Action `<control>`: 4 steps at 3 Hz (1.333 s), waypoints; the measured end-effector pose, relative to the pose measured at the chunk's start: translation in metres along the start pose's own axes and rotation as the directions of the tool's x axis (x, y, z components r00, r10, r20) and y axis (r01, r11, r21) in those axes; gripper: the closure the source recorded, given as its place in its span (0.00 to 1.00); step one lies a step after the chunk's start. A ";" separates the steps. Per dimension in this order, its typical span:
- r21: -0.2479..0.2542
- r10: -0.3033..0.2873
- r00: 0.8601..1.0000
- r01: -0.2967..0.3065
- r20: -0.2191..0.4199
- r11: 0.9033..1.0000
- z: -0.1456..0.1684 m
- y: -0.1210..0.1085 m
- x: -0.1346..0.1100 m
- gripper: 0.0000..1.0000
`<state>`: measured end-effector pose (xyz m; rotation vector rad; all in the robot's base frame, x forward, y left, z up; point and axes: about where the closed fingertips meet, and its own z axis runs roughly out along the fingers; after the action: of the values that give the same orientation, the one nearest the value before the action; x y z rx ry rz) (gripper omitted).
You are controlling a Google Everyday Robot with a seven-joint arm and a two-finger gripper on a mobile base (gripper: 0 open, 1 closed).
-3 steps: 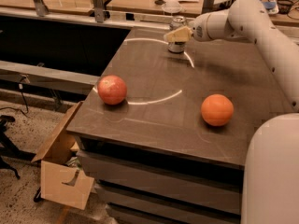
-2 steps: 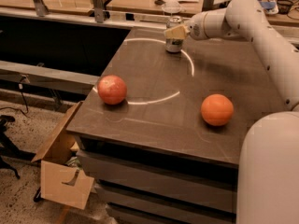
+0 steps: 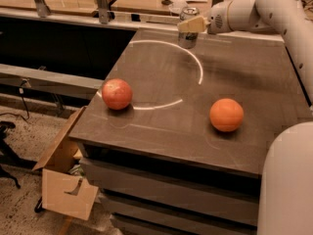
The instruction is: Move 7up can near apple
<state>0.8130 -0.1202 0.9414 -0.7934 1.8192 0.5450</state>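
Note:
The 7up can [image 3: 188, 37], silvery grey, is upright at the far middle of the brown table [image 3: 234, 77]. My gripper [image 3: 191, 25] reaches in from the right and its pale fingers [image 3: 193, 24] are closed around the can's upper half. The can's base looks at or just above the table top. The apple [image 3: 117, 94], reddish-pink and mottled, rests near the table's left front edge, well away from the can.
A smooth orange fruit [image 3: 226, 114] lies at the right front of the table. A pale arc [image 3: 195, 65] is marked on the table top. An open cardboard box [image 3: 66, 180] sits on the floor at the left. My arm [image 3: 254, 9] spans the far right.
The gripper has closed on the can and the can has risen slightly and shifted a little away from its earlier spot. The apple and the orange fruit have not moved.

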 end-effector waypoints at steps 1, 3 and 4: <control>-0.092 -0.025 1.000 0.026 0.009 0.995 -0.066 0.034 -0.012 1.00; -0.219 -0.033 0.998 0.021 -0.052 0.975 -0.121 0.129 0.017 1.00; -0.310 -0.056 0.997 0.036 -0.054 0.950 -0.115 0.175 0.025 1.00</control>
<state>0.6054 -0.0864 0.9604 -1.0717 1.7895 0.7958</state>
